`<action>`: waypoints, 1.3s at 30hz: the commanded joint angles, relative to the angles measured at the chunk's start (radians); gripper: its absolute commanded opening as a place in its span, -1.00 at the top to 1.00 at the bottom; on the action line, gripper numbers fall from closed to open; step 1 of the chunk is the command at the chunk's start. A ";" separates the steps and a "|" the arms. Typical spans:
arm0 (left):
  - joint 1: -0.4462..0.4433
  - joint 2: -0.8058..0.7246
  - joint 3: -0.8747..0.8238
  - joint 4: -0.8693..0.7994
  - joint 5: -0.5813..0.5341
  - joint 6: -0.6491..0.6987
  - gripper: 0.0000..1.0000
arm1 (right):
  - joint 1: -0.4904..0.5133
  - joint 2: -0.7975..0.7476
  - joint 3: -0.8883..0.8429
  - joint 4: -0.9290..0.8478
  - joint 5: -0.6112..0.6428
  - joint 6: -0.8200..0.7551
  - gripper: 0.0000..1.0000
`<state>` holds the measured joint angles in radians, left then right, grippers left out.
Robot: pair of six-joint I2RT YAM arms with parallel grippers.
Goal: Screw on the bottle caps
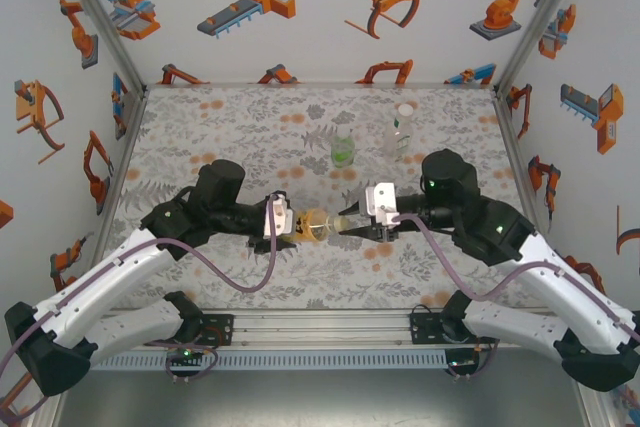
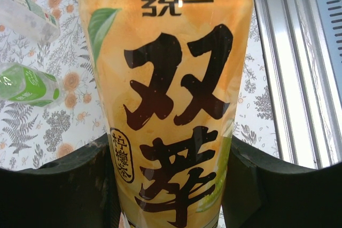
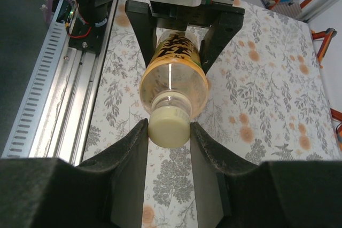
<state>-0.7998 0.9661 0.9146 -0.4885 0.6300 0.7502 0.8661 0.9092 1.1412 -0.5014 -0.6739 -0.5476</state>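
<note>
**Step in hand:** capping the amber-yellow bottle (image 3: 173, 78). It is held at a slant, cap end up, and appears lifted off the floral mat (image 1: 230, 137).

**Left gripper** (image 1: 288, 223): clamped on the labelled body of the amber-yellow bottle, one finger on each side.

**Right gripper** (image 1: 351, 229): closed on the yellowish cap (image 3: 170, 127), which sits on the neck of the amber-yellow bottle. The cap looks square to the neck. These views do not show whether the thread is run fully home.

**Other bottles:**
- The translucent green bottle (image 1: 343, 152) stands upright beyond the amber-yellow bottle.
- The clear bottle (image 1: 398, 137) stands upright beyond the amber-yellow bottle and to its right.
- A whitish cap (image 1: 405, 109) sits on top of the clear bottle; its tightness cannot be judged.
- The top of the green bottle is too small to read.

**Progress (judgement):** mid-task.
- The clear bottle probably needs no further work.
- The amber-yellow bottle is in the tightening stage. Its cap must be turned until it seats and then released.
- The green bottle's closure needs checking.
</note>
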 commanded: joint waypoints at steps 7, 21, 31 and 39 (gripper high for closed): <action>-0.007 -0.011 0.033 -0.016 0.053 0.025 1.00 | 0.006 0.012 0.033 0.040 -0.030 -0.012 1.00; -0.009 -0.010 0.035 -0.023 0.048 0.027 1.00 | 0.009 0.031 0.056 0.014 -0.057 -0.013 1.00; -0.010 -0.012 0.038 -0.025 0.053 0.029 1.00 | 0.016 0.048 0.072 -0.011 -0.047 -0.013 1.00; -0.011 -0.021 0.037 -0.027 0.056 0.032 1.00 | 0.020 0.066 0.079 -0.037 -0.037 0.006 1.00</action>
<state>-0.7998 0.9627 0.9184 -0.5179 0.6434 0.7536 0.8761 0.9646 1.1889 -0.5377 -0.7067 -0.5468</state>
